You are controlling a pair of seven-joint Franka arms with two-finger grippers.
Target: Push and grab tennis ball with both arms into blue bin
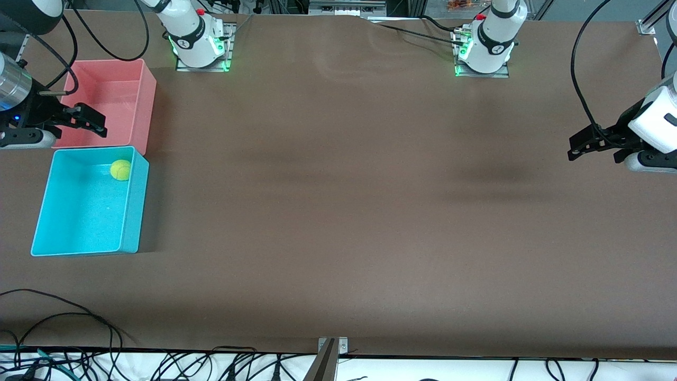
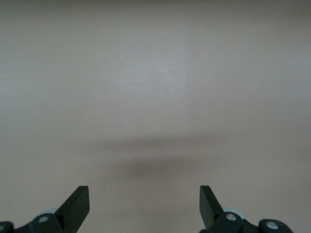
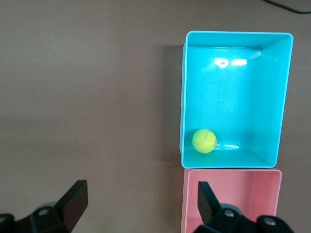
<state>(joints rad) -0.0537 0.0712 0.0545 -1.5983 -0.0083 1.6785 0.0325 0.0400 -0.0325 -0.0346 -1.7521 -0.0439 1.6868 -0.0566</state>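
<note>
The tennis ball (image 1: 120,170) is lying inside the blue bin (image 1: 132,217), in the corner of the bin closest to the pink bin (image 1: 145,100) and farthest from the front camera. The pink bin is sitting just beside the blue one, farther from that camera, the two walls close together or touching; nothing is showing inside it. Both bins are standing at the right arm's end of the table.

The right gripper (image 1: 92,121) is hanging over the pink bin with its fingers spread wide and nothing between them. The left gripper (image 1: 582,147) is waiting over bare table at the left arm's end, well apart from the bins, its fingers also spread and holding nothing.

The brown table (image 1: 338,211) is lying bare between the arms, with soft shadows crossing it. Black cables (image 1: 63,317) are trailing along the table edge nearest the front camera.
</note>
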